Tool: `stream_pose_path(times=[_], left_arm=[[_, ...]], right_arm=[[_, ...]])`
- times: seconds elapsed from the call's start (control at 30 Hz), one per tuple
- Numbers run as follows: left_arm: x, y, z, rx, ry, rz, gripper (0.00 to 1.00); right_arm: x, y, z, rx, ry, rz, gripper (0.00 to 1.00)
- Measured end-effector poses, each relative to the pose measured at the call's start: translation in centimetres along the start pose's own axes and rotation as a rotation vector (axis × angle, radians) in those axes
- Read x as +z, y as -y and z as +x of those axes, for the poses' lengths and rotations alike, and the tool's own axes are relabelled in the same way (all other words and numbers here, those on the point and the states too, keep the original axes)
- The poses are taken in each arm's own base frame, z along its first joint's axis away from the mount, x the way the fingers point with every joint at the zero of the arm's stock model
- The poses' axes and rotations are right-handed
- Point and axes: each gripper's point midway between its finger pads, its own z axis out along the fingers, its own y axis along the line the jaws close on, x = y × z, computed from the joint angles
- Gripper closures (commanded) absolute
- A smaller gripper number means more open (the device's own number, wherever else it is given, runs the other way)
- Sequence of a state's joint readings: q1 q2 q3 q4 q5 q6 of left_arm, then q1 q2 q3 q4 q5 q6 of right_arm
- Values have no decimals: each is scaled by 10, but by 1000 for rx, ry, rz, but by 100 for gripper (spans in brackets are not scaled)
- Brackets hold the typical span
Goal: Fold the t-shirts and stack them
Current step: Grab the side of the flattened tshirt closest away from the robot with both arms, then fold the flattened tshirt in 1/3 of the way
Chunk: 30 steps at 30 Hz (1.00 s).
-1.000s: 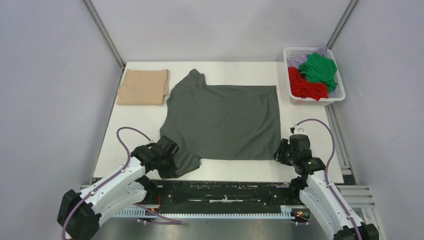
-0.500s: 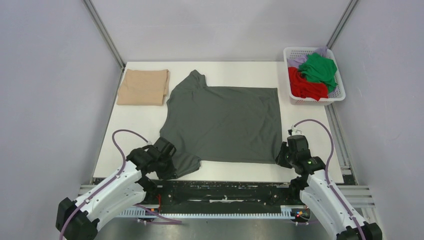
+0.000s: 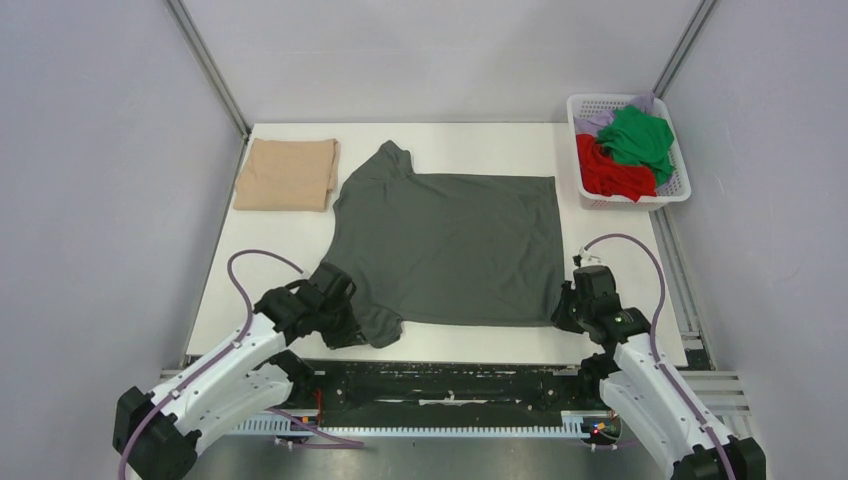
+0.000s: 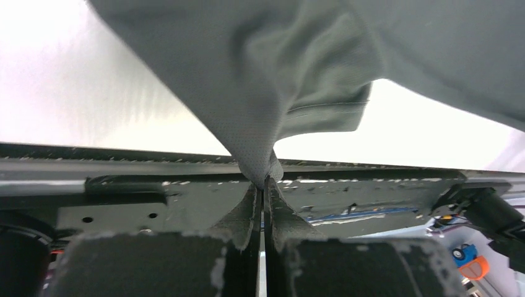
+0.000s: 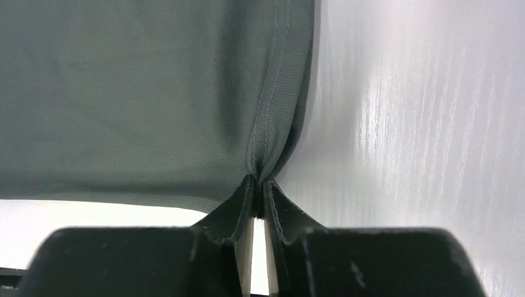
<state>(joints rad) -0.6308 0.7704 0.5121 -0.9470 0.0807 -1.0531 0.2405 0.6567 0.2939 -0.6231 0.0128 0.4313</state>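
Five t-shirts, two grippers, one basket, one tabletop.

1. Dark grey t-shirt (image 3: 445, 245): lies spread out flat across the middle of the white tabletop (image 3: 450, 138), neck end to the left, straight hem to the right. One sleeve points toward the far edge. The other sleeve lies at the near left corner, bunched and lifted slightly off the surface.

2. Beige-tan t-shirt (image 3: 287, 174): folded into a neat rectangle at the far left corner of the tabletop, just beside the grey shirt's far sleeve and not overlapping it.

3. Green t-shirt (image 3: 637, 135), red t-shirt (image 3: 610, 172), lilac t-shirt (image 3: 597, 122): crumpled together inside the white lattice basket (image 3: 603, 99) at the far right corner. Green sits on top, red nearer the arms, and only a small lilac patch shows at the far side.

4. Left gripper (image 4: 262, 180): at the near left, jaws pressed together, pinching a fold of the grey shirt's near sleeve. The cloth rises in a peak into the tips.

5. Right gripper (image 5: 259, 183): at the near right, jaws nearly closed, pinching the stitched hem at the grey shirt's near right corner. The hem puckers where it enters the tips.
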Motion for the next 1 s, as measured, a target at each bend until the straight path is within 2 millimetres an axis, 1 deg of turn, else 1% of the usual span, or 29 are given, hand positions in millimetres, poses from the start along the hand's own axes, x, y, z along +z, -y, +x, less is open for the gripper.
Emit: stream_pose_path(times=[0.13, 0.23, 0.43, 0.57, 0.67, 0.77, 0.87, 1.0], left_arm=[[-5, 27, -16, 20, 28, 40, 98], [-8, 43, -33, 41, 70, 34, 98], [-21, 79, -79, 84, 206, 19, 98], [-28, 97, -107, 98, 278, 7, 98], [-28, 101, -126, 90, 305, -16, 98], [-27, 101, -143, 82, 317, -40, 98], [-28, 100, -160, 69, 333, -50, 98], [-30, 100, -184, 46, 362, -49, 98]], right_arm=[[-5, -7, -15, -9, 23, -12, 89], [-8, -12, -30, -21, 47, -18, 90], [-10, -20, -52, -43, 73, -18, 90], [-8, -25, -67, -54, 80, -12, 90], [-6, -28, -80, -62, 97, -4, 90], [-6, -29, -93, -76, 105, 16, 90], [-6, -33, -111, -86, 129, 27, 90], [-3, -35, -128, -91, 147, 38, 90]])
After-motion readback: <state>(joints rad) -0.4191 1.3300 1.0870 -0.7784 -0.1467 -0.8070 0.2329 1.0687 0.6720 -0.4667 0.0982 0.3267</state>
